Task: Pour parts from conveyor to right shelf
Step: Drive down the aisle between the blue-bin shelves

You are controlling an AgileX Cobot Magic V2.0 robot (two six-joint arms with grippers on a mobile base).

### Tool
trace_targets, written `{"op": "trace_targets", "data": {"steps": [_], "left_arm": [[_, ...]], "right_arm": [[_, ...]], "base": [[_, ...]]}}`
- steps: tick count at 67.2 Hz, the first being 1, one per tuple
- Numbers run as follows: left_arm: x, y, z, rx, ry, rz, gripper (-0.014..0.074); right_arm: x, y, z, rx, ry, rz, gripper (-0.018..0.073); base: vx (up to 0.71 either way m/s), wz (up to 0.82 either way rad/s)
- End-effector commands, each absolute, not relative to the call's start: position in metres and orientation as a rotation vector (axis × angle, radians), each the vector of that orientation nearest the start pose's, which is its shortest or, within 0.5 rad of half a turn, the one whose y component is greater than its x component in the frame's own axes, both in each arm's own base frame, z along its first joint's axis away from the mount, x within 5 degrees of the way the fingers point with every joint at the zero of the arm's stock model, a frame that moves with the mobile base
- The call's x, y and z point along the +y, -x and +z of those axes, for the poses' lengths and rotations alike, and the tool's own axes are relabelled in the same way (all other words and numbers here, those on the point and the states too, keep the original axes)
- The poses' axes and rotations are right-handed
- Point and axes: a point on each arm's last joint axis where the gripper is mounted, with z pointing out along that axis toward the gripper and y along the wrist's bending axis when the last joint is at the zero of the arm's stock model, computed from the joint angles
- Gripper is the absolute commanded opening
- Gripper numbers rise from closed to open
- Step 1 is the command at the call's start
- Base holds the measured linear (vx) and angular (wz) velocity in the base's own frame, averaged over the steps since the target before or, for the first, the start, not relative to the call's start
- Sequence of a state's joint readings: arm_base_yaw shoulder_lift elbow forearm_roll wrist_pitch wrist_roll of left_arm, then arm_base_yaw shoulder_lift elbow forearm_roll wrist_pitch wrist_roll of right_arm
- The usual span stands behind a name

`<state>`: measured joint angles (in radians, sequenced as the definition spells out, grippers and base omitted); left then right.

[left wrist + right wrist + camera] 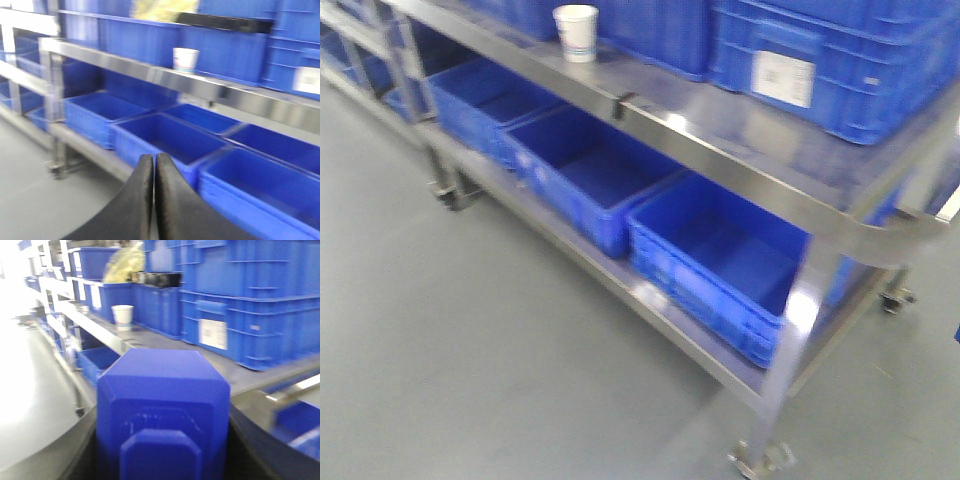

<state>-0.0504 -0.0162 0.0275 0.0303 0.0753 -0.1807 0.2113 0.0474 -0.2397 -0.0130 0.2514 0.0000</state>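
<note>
blue part (162,390) clamped in R end effector (164,450) | L end effector (154,167) together | cup (576,32), bins (595,175) on steel shelf (740,165)

The blue block (162,390) held in the right claw (162,450) hides most of its fingers and runs off the bottom edge. Beyond the claw, the bin label (212,334) is too blurred to read.

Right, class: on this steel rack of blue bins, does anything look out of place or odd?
A white paper cup stands upright on the upper shelf of the stainless-steel rack, in front of the glossy blue plastic bins. It seems stray among storage bins; nothing looks spilled or damaged.
</note>
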Motion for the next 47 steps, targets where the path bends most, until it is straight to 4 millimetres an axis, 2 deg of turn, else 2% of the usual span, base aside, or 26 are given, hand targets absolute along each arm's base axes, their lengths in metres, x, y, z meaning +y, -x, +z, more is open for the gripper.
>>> {"op": "trace_targets", "data": {"steps": [1,47], "left_arm": [[-0.0030,-0.0565,0.1979,1.510,0.083,-0.174,-0.0006],[-0.0030,-0.0565,0.1979,1.510,0.083,-0.174,-0.0006]], "right_arm": [[0.0091,-0.0436,0.2838,1.438,0.167,0.151,-0.0004],[0.0091,-0.0436,0.2838,1.438,0.167,0.151,-0.0004]], "base": [[0.12,0.81],[0.11,0.86]]}}
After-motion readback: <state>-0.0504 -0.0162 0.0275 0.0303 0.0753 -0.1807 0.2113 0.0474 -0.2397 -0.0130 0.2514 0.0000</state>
